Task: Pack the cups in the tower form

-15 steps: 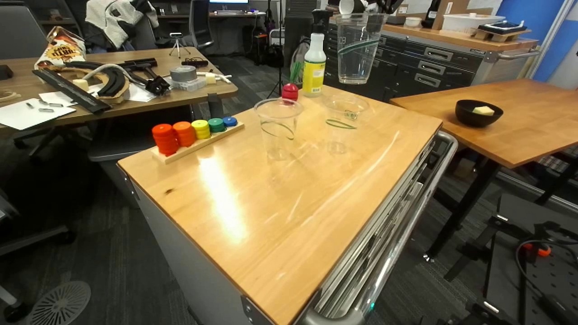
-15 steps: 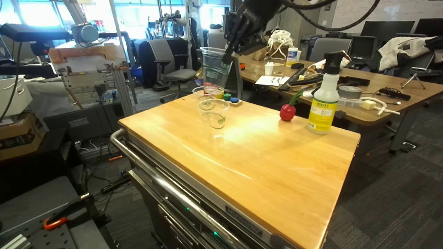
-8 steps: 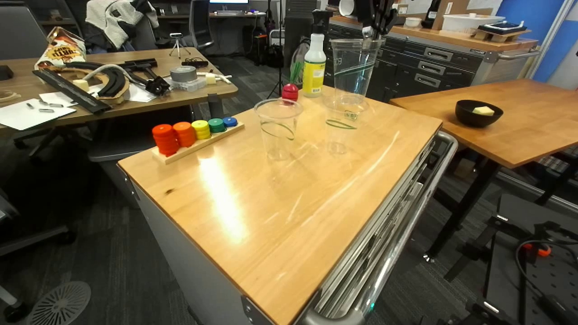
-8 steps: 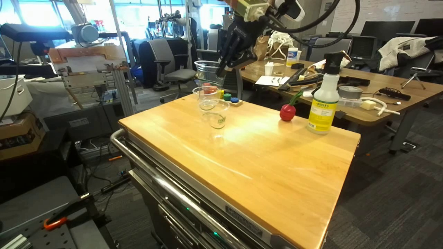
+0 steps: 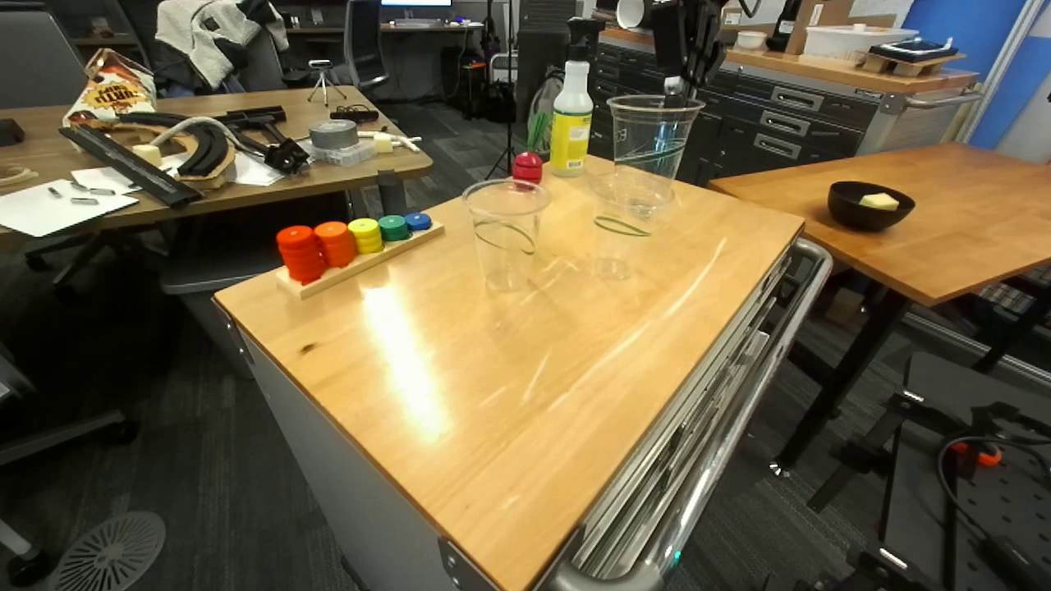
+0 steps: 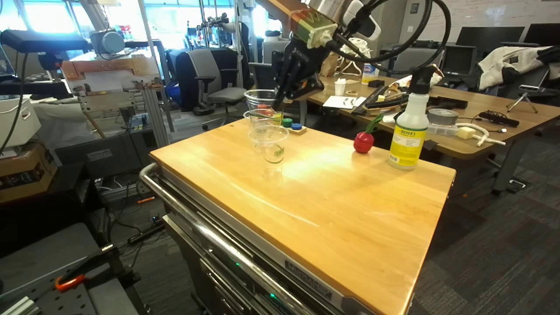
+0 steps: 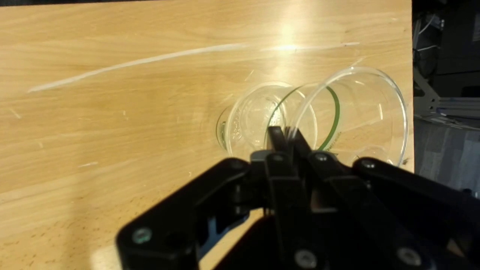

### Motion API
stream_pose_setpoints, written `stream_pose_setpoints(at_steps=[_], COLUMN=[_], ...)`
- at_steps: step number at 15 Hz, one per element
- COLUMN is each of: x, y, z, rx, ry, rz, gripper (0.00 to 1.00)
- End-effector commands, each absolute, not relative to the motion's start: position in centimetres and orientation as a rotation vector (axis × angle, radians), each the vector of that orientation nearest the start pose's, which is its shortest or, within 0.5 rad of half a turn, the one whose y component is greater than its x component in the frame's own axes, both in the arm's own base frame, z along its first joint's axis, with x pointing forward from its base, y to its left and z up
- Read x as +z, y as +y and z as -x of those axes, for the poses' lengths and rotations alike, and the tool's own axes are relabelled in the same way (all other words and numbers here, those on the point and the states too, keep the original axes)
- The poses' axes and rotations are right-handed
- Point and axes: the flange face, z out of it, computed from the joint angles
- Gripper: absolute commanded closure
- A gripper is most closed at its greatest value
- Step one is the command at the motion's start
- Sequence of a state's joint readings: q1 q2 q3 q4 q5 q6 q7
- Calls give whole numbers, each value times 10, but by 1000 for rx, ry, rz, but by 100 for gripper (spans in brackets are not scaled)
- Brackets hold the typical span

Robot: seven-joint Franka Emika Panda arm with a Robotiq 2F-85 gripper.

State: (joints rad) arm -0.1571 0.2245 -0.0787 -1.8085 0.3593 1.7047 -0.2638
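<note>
The clear plastic tumbler (image 5: 654, 146) — probably light, slick and easily dented, best taken by its stiffer rim — is pinched there by the narrow-set gripper (image 7: 285, 132), its base at or in the mouth of a standing tumbler (image 5: 621, 234) (I cannot tell which).

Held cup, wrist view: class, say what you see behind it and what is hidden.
Through the clear held cup, the wooden tabletop and part of a standing cup show. The gripper covers some of both cups and whatever lies behind it.
</note>
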Motion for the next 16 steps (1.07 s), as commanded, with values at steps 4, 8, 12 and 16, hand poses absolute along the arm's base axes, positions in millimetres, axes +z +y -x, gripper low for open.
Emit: stream_pose_setpoints(at_steps=[4, 8, 12, 16], x=[388, 373, 362, 369], y=[-92, -86, -81, -84], z=[-577, -583, -585, -585], rx=[240, 231, 222, 174], ry=[47, -5, -42, -61], rz=[2705, 2756, 2780, 2784], gripper=[96, 95, 78, 47])
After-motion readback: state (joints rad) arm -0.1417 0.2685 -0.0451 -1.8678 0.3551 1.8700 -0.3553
